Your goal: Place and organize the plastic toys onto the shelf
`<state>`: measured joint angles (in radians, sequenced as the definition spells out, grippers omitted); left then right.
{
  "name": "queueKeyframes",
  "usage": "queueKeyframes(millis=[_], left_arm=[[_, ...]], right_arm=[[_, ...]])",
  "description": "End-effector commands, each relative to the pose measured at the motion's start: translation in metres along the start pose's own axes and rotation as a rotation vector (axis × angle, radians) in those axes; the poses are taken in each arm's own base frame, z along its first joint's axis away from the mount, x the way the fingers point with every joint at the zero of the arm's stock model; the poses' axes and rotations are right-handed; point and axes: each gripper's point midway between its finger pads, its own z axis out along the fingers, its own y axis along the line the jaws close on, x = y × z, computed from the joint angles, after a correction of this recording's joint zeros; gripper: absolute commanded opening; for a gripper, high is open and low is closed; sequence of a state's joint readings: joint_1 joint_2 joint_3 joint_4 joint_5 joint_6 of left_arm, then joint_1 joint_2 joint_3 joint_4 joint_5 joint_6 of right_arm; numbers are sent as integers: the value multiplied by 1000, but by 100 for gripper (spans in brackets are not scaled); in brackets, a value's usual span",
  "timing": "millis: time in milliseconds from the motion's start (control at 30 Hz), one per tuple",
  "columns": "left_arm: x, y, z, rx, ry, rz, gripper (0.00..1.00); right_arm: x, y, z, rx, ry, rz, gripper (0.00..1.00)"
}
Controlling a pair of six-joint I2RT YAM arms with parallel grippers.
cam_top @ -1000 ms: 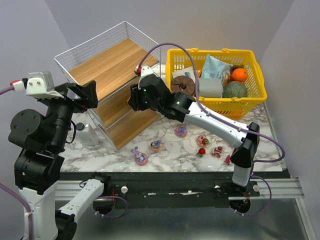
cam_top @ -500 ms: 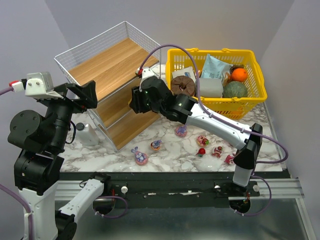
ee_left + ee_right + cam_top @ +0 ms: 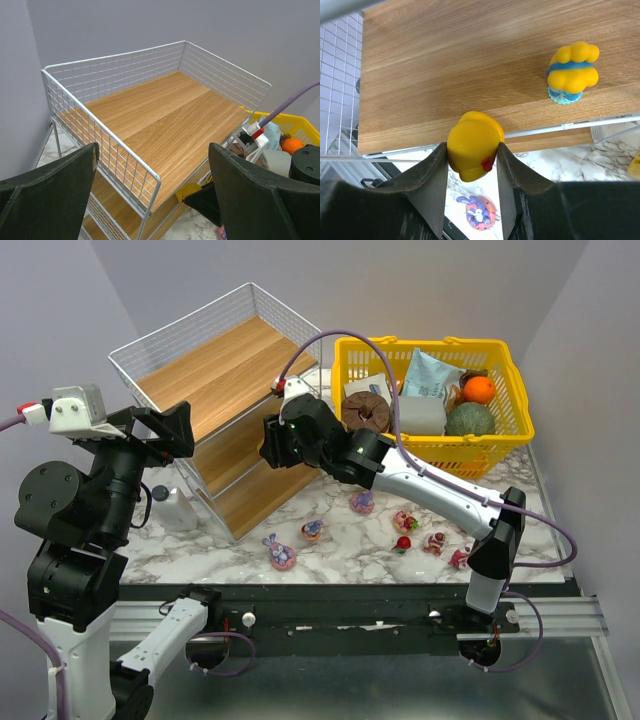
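My right gripper (image 3: pixel 472 147) is shut on a yellow duck-like toy (image 3: pixel 475 150) and holds it at the front edge of a wooden board of the shelf (image 3: pixel 470 60). In the top view the right gripper (image 3: pixel 274 445) is at the middle tier of the shelf (image 3: pixel 215 375). A yellow toy with a blue band (image 3: pixel 572 72) stands on that board. Several toys lie on the marble: a purple-pink one (image 3: pixel 362 502), others (image 3: pixel 313 531) (image 3: pixel 281 556) (image 3: pixel 406 521) and a small red one (image 3: pixel 403 542). My left gripper (image 3: pixel 152 195) is open and empty near the shelf's left end.
A yellow basket (image 3: pixel 510 430) of groceries stands right of the shelf, close behind the right arm. A white bottle (image 3: pixel 172 508) stands on the table left of the shelf. More toys (image 3: pixel 435 542) (image 3: pixel 460 559) lie near the table's front right edge.
My right arm has shifted slightly with the yellow toy, staying at the shelf's middle tier. The left arm has not moved.
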<state>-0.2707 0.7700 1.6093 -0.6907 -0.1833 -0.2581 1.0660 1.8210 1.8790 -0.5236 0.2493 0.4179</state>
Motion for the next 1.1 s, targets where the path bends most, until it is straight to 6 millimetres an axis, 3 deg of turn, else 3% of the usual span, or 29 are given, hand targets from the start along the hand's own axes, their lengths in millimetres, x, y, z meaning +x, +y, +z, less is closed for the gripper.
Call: queueKeyframes(millis=[0,200,1067], left_arm=[[2,3,-3,-12,7,12,99],[1,4,-5,-15,4,13,99],[3,5,-4,-21,9,18,99]], right_arm=[[11,-5,4,27,21,-22,19],[9,-5,13,27,-13,-32,30],[4,-9,37,78,-74,-35,32]])
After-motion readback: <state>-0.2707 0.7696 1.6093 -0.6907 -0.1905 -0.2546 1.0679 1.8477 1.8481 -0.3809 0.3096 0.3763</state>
